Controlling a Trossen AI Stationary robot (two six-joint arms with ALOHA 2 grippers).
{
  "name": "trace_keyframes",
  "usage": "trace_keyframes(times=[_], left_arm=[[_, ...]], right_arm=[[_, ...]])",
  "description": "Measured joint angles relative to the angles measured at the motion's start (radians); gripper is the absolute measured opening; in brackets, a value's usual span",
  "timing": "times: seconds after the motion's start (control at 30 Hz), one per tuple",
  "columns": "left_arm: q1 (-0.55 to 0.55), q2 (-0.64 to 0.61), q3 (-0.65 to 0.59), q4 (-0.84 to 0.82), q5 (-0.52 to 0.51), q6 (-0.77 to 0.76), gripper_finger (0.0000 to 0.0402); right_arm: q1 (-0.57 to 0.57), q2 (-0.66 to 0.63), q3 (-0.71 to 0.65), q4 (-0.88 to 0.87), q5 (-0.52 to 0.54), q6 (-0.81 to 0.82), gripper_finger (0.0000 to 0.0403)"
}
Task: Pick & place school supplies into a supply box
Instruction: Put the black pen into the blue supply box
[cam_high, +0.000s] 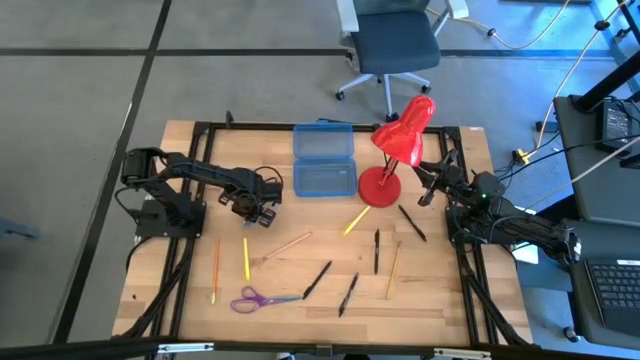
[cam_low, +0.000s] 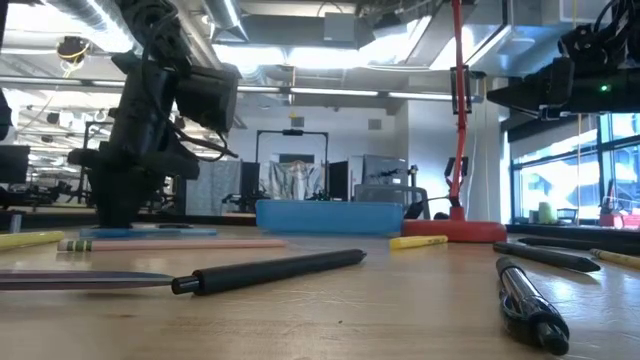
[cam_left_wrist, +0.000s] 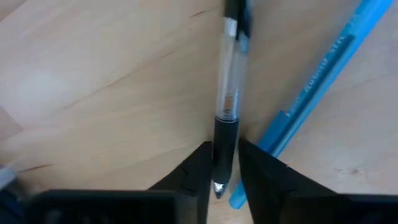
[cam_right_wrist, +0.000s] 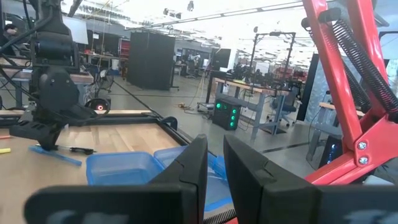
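My left gripper (cam_high: 258, 210) stands over the table's left part, pointing down, and is shut on a clear pen (cam_left_wrist: 229, 81) with a black grip. A blue pen (cam_left_wrist: 317, 81) lies close beside it. Both pens rest flat on the wood. The supply box (cam_high: 324, 165), translucent blue, lies open at the far middle. More supplies lie toward the near edge: yellow pencils (cam_high: 355, 220), a tan pencil (cam_high: 286, 245), an orange pencil (cam_high: 215, 270), black pens (cam_high: 318, 280) and purple scissors (cam_high: 255, 298). My right gripper (cam_high: 432, 185) waits at the far right beside the lamp, open by a narrow gap and holding nothing. My left gripper pinches the clear pen's black grip section (cam_left_wrist: 226, 134), near its tip end, between its two fingers (cam_left_wrist: 196, 171). The fingers come from above, pointing down, one on each long side of the pen. The pen lies flat on the table.
A red desk lamp (cam_high: 395, 150) stands right of the box, its round base (cam_high: 380, 187) on the wood and its arm (cam_right_wrist: 348, 68) close before my right gripper. An office chair (cam_high: 390, 45) stands beyond the far edge.
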Motion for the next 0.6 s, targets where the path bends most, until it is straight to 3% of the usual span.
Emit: trace_keyframes(times=[0.2,0.37,0.6], left_arm=[[0.023,0.000,0.000,-0.006,0.010,0.037,0.0012],[0.064,-0.009,0.026,-0.076,-0.006,0.111,0.0019],[0.147,-0.045,0.216,-0.142,-0.031,0.288,0.0018]], right_arm=[[0.000,0.000,0.000,0.000,0.000,-0.001,0.0059],[0.000,0.000,0.000,0.000,0.000,-0.002,0.0059],[0.000,0.000,0.000,0.000,0.000,-0.003,0.0059]])
